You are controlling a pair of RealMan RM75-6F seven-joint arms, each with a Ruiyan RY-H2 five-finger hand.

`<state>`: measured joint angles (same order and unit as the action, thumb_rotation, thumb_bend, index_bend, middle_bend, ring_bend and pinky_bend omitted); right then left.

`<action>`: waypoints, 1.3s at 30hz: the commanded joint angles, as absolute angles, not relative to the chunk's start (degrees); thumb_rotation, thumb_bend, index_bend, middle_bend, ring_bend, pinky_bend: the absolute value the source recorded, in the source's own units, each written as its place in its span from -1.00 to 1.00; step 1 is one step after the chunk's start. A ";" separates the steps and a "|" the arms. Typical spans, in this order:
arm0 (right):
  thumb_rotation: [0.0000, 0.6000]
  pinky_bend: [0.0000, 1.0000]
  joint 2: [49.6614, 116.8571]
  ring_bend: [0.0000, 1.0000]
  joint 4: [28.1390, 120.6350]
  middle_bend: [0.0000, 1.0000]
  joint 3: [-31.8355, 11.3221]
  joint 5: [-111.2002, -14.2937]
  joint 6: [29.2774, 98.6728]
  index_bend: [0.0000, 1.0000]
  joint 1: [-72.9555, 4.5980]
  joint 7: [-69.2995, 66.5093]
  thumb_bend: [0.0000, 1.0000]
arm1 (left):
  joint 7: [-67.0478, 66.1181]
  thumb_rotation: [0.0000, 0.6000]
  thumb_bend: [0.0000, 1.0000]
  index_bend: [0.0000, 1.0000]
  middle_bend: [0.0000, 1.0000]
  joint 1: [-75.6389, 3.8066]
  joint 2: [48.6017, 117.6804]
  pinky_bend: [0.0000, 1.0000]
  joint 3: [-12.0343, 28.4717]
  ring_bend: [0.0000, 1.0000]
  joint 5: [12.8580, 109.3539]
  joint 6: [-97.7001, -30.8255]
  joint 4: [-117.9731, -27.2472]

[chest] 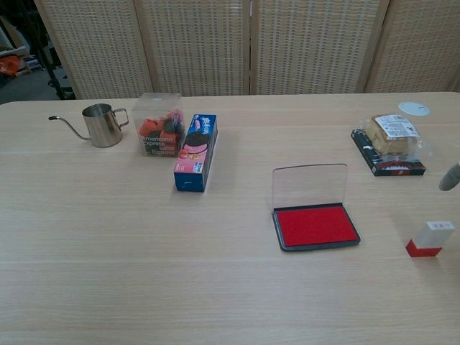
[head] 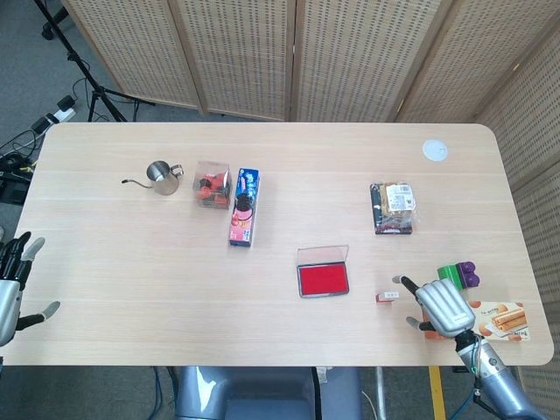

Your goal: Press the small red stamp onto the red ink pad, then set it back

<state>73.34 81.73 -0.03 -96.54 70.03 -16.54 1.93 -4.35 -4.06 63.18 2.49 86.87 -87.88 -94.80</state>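
The small red stamp, white on top with a red base, stands on the table to the right of the red ink pad. The pad lies flat with its clear lid raised at the back. My right hand hovers just right of the stamp with fingers spread and nothing in it; only a fingertip shows at the chest view's right edge. My left hand hovers at the table's left edge, fingers apart, holding nothing.
A steel pitcher, a clear box of red items and a blue cookie pack stand at the back left. A wrapped snack, a white disc, green and purple items and a biscuit box lie on the right.
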 commanded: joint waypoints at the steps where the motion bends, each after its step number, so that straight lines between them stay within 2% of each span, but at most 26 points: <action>1: 1.00 1.00 75.29 1.00 79.53 0.93 -0.20 -95.58 68.71 -0.30 -17.41 3.09 -0.97 | -4.41 1.00 -1.00 -1.00 -1.00 -4.14 63.14 -1.00 2.55 -1.00 86.68 -87.66 -94.89; 10: 1.00 1.00 76.84 1.00 77.81 0.93 -0.91 -93.12 67.32 -0.29 -18.60 1.11 -0.50 | -5.19 1.00 -1.00 -1.00 -1.00 -4.37 63.36 -1.00 2.69 -1.00 85.92 -86.90 -94.98; 16: 1.00 1.00 77.12 1.00 78.19 0.93 -0.99 -91.27 65.37 -0.27 -19.62 2.18 -0.38 | -5.80 1.00 -1.00 -1.00 -1.00 -4.50 63.56 -1.00 2.53 -1.00 85.86 -86.47 -94.95; 39: 1.00 1.00 78.88 1.00 77.61 0.93 -0.54 -88.11 62.77 -0.17 -21.53 2.71 -0.33 | -5.70 1.00 -1.00 -1.00 -1.00 -4.43 63.44 -1.00 2.54 -1.00 85.59 -86.36 -95.05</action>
<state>78.86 77.59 -0.55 -88.10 62.75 -21.51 2.70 -5.70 -4.44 63.44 2.54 85.60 -86.36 -95.05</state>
